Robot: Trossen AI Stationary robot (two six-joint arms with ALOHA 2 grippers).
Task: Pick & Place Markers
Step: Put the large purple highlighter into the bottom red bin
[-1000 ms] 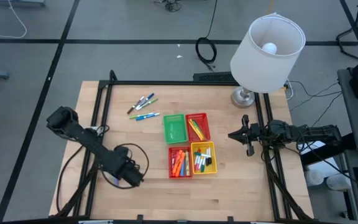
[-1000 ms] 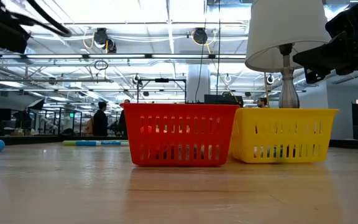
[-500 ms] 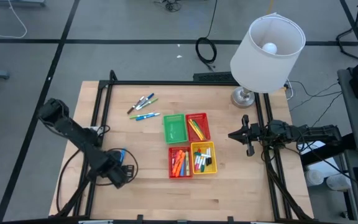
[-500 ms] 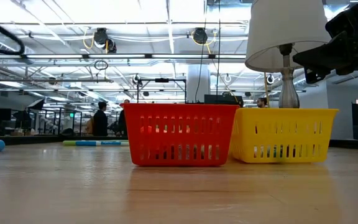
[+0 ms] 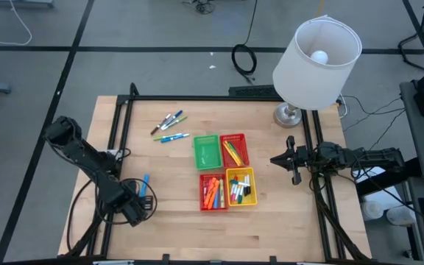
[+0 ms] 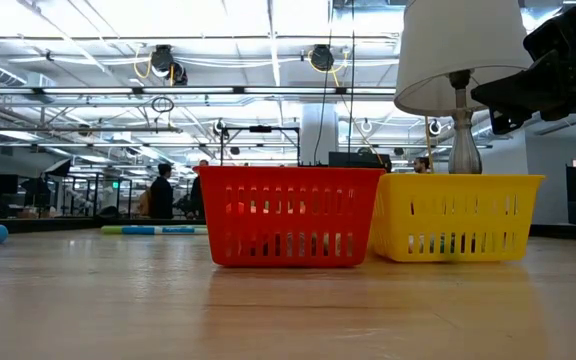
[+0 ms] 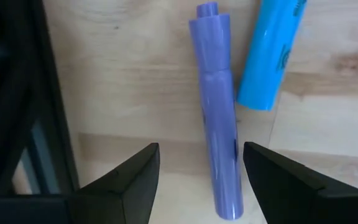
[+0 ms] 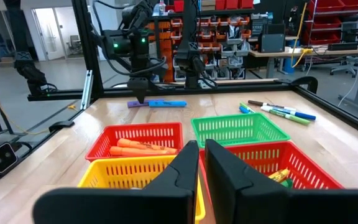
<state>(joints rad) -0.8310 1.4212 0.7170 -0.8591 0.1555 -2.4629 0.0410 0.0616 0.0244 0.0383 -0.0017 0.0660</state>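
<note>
A purple marker (image 7: 217, 137) and a light blue marker (image 7: 271, 56) lie side by side on the wooden table near its left edge. My left gripper (image 7: 201, 149) points down over the purple one, open, one finger on each side of its body and clear of it. In the high view that gripper (image 5: 132, 210) is at the near left, with the blue marker (image 5: 144, 184) beside it. More markers (image 5: 169, 125) lie loose at the far left. My right gripper (image 5: 294, 160) waits shut at the right edge.
Four small baskets stand mid-table: green (image 5: 206, 152), red (image 5: 234, 149), a second red one (image 5: 213, 191) and yellow (image 5: 241, 186), three of them holding markers. A lamp (image 5: 316, 55) stands at the far right corner. A black frame rail (image 7: 17, 124) runs beside the left gripper.
My left gripper has gone toward the table's left edge and down, rolling about its own axis, and has stayed open. The light blue marker, hidden under the gripper a second ago, now shows on the table beside it.
</note>
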